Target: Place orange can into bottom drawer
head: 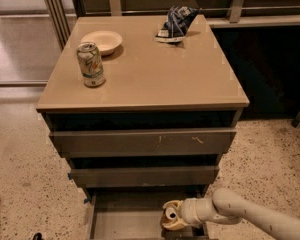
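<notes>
Reaching in from the near right, the single arm (242, 215) ends in one gripper (172, 217) at the right end of the bottom drawer (121, 222). The gripper is clamped around the orange can (169, 212), which lies tipped on its side with its silver top facing toward the camera. The can sits over the drawer's right part, close to its right wall; whether it touches the drawer floor cannot be told.

There are three drawers in the cabinet (155, 79). The top drawer (142, 142) and the middle drawer (145, 176) each stand a little way out, and nothing of their insides shows. The bottom drawer is pulled out furthest, and the grey floor that shows left of the gripper has only the held can over it.

There are two cans in all: the orange one in the gripper and a green can (91, 64) standing upright on the cabinet top, near its left edge. One pale bowl (102, 41) rests just beyond the green can, and no contents show in it. One dark blue bag (176, 23), crumpled, lies at the far edge of the top, right of the bowl and well apart from it.
</notes>
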Robot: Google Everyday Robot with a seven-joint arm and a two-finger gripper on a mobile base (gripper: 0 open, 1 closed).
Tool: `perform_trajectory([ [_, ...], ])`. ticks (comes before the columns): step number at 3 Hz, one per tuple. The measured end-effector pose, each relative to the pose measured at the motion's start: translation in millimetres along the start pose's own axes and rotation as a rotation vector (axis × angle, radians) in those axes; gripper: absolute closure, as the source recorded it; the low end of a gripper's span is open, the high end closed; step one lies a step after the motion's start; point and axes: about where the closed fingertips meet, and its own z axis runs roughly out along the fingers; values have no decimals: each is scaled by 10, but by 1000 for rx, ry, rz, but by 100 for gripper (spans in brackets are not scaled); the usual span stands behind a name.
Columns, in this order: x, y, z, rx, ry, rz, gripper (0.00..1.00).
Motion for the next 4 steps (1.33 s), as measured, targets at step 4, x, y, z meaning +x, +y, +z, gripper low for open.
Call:
perform_trajectory([
  [4, 361, -350, 652, 30, -20, -112, 100],
])
